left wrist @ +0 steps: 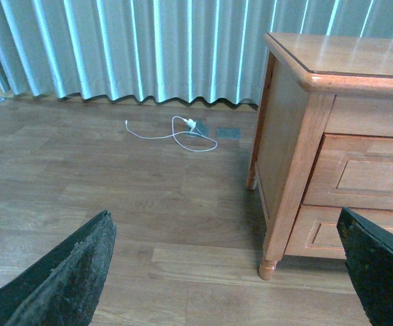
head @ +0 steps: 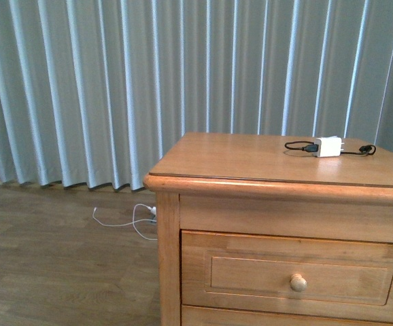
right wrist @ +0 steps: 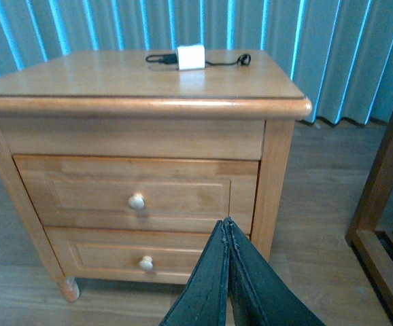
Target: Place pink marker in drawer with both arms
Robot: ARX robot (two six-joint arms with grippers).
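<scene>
Pink marker shows nowhere. Ahead, we see the honey-coloured wooden top drawer closed, a white charger on the cabinet. Our left pincer is spread wide; our right pincer is pressed together, empty.

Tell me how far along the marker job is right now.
Nothing looks done. The top drawer is shut, and no pink marker shows in any view; only a white charger lies on the cabinet. The left gripper is open and empty, the right gripper shut on nothing. Opening the drawer, finding and placing the marker remain.
</scene>
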